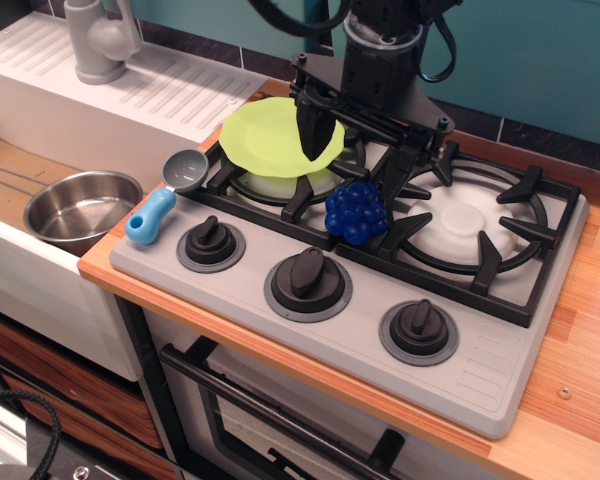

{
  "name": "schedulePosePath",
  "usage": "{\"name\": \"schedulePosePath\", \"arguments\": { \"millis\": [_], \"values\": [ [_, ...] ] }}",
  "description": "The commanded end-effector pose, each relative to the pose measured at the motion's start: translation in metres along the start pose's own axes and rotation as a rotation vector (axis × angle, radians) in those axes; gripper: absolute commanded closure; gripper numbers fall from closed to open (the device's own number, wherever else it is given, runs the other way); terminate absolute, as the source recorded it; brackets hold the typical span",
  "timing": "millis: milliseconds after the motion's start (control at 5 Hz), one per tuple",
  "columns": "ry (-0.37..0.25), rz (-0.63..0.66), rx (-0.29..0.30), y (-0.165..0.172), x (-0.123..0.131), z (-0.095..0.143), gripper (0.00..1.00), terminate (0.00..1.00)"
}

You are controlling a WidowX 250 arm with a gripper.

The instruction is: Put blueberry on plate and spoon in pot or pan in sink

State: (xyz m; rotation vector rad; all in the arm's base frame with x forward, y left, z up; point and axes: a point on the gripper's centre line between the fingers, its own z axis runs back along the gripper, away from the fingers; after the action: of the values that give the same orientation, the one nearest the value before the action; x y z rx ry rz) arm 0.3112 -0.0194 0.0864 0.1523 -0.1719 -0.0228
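The blueberry (357,211) lies on the stove's black grate between the two burners. My gripper (351,172) hangs just above and behind it, open, with one finger in front of the plate and the other at the right burner's grate. It holds nothing. The lime plate (265,135) rests on the back left burner, partly hidden by the left finger. The spoon (163,198) lies on the stove's left front corner, with its blue handle toward me and its grey bowl toward the plate. The steel pot (82,207) sits in the sink (35,285) at the left, with its wire handle pointing left.
A grey faucet (100,40) and a ribbed white drainboard (150,85) stand behind the sink. Three black knobs (307,274) line the stove's front. The right burner (470,225) has a raised black grate. A wooden counter (590,330) runs along the right.
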Motion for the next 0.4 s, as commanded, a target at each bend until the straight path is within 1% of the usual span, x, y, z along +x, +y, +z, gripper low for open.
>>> {"name": "schedulePosePath", "arguments": {
  "millis": [0, 200],
  "values": [
    [0.000, 0.000, 0.000, 0.0000, 0.0000, 0.0000, 0.00, 0.00],
    [-0.006, 0.012, -0.026, 0.0003, 0.0033, -0.0096, 0.00, 0.00]
  ]
}}
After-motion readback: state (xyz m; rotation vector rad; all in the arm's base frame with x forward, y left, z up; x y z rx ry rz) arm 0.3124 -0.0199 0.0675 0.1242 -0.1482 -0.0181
